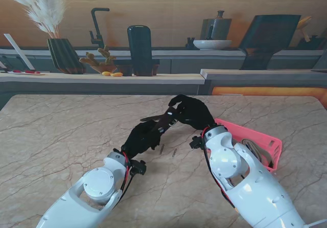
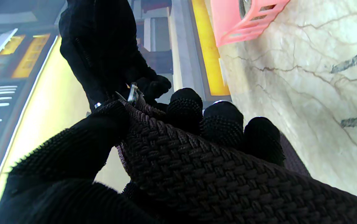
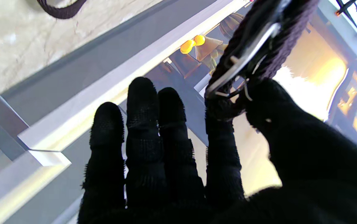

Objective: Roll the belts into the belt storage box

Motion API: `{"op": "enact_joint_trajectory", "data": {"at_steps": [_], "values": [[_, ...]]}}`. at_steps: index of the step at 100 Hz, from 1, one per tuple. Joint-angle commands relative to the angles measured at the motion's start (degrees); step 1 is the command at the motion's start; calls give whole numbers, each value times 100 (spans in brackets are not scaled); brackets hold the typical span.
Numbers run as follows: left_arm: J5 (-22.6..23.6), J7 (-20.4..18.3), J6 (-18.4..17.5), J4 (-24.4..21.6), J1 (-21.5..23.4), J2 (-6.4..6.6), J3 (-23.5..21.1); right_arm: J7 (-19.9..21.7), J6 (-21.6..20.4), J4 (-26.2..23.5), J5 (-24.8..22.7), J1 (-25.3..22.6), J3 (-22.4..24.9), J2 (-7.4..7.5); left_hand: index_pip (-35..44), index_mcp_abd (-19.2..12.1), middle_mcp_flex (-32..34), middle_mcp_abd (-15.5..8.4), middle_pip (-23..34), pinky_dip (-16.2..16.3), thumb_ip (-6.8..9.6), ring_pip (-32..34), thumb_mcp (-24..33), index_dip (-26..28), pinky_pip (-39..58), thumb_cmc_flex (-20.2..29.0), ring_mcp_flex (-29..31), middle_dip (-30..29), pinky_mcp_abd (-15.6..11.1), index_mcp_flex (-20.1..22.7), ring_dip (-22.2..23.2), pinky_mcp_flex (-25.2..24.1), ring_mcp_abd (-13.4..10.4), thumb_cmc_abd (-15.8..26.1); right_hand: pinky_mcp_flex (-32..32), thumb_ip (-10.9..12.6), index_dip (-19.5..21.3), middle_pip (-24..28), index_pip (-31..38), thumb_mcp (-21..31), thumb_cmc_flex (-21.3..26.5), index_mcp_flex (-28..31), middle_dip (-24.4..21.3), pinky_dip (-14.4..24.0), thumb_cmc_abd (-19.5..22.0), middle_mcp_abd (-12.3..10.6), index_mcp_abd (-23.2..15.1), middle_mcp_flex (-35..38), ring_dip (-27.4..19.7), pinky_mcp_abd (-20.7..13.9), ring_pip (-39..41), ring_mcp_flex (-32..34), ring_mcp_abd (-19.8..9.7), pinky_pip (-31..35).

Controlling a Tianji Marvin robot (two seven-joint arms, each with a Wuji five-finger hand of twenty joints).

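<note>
Braided dark-brown belt (image 2: 197, 174) is up off the marble bench (image 1: 61, 136), held between both my black-gloved hands near the middle. My left hand (image 1: 142, 138) is closed around the woven strap, thumb on one side and fingertips (image 2: 223, 119) curled over the other. My right hand (image 1: 191, 110) pinches the buckle end between thumb and index; the metal buckle (image 3: 243, 59) shows in the right wrist view, the other three fingers straight and off it. From the stand view the belt is mostly hidden by the gloves, only a short dark stretch (image 1: 162, 121) shows between the hands. Pink belt storage box (image 1: 260, 143) sits on the bench to the right, partly covered by my right arm; something coiled lies inside it, hard to make out. A dark loop (image 3: 61, 9) of the held belt is up off the bench, cut off at the frame edge.
</note>
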Motion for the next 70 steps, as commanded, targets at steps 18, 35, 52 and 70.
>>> {"op": "enact_joint_trajectory", "data": {"at_steps": [18, 35, 52, 70], "values": [[-200, -66, 314, -203, 174, -61, -92, -429, -486, 253, -601, 83, -64, 11, 1052, -412, -122, -17, 17, 193, 261, -7, -14, 684, 194, 433, -63, 165, 69, 81, 125, -210, -80, 383, -493, 421, 357, -236, -360, 346, -640, -1042, -173, -133, 56, 145, -615, -1076, -332, -99, -514, -919, -68, -322], [-393, 36, 645, -386, 268, -98, -162, -892, -1272, 627, -1545, 242, -123, 108, 1051, -289, -42, 66, -208, 216, 246, -169, -154, 583, 188, 555, 0, -54, 124, 59, -24, -159, 75, 427, -1048, 418, 410, -336, -174, 511, -515, -1790, -286, -153, -462, -12, -1063, -2026, -586, -240, -880, -1670, -215, -550], [-641, 137, 888, -519, 341, -142, -224, -1583, -1891, 1032, -2529, 494, -336, 223, 1064, -239, -18, 105, -239, 223, 208, -215, -375, 521, 179, 684, 4, -229, 117, -43, -135, -161, 137, 548, -1223, 476, 401, -251, 262, 912, -338, -2061, -341, -153, -882, -54, -1479, -2398, -734, -303, -1011, -1924, -269, -618], [-881, 193, 1045, -624, 401, -170, -285, -2145, -2067, 1281, -3092, 703, -622, 297, 1084, -204, -125, 79, -191, 212, 162, -203, -774, 501, 173, 927, -30, -328, 87, -194, -220, -143, 70, 708, -1312, 485, 380, -97, 529, 1057, -295, -2027, -349, -155, -1000, -3, -1593, -2564, -757, -319, -916, -2024, -259, -513]]}}
